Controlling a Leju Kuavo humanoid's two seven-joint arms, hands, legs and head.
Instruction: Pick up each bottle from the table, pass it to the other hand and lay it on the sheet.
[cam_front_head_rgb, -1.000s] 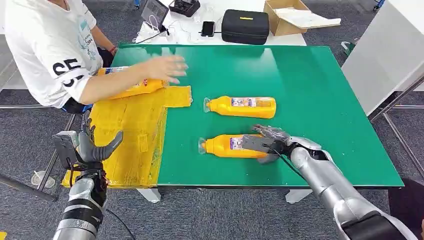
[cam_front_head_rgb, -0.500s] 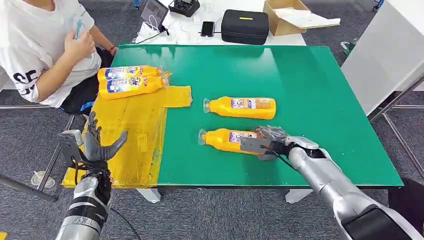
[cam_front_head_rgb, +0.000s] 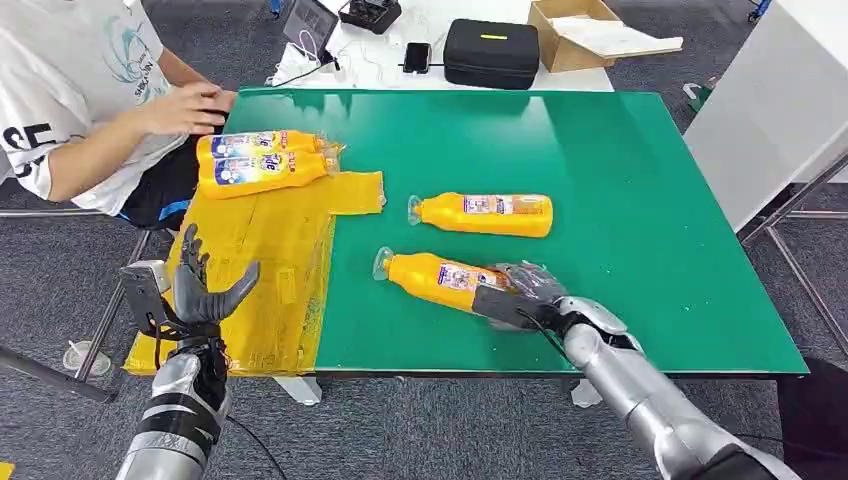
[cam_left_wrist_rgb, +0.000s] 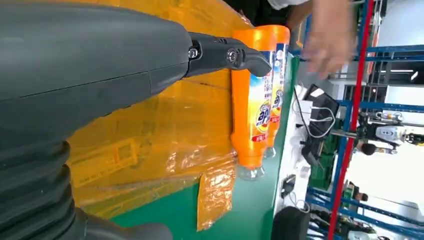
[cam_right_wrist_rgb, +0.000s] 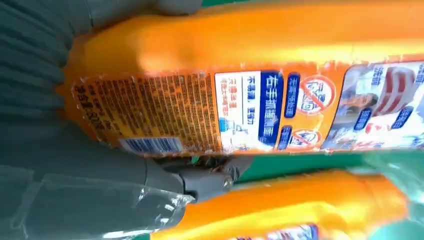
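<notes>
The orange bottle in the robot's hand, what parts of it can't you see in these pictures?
- Held bottle, head view: its base end is covered by the right hand.
- Same bottle, right wrist view: cap end cut off by the picture's edge; label print large enough to read.
- Whether it has left the green table: cannot tell in either view.
- Two bottles on the yellow sheet, left wrist view: far ends hidden by the left hand.

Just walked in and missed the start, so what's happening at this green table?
The robot's right hand grips the near bottle by its base end at the green table. A second bottle lies just beyond it. The left hand waits open over the yellow sheet, where two bottles already lie side by side. A seated person has a hand near those.
</notes>
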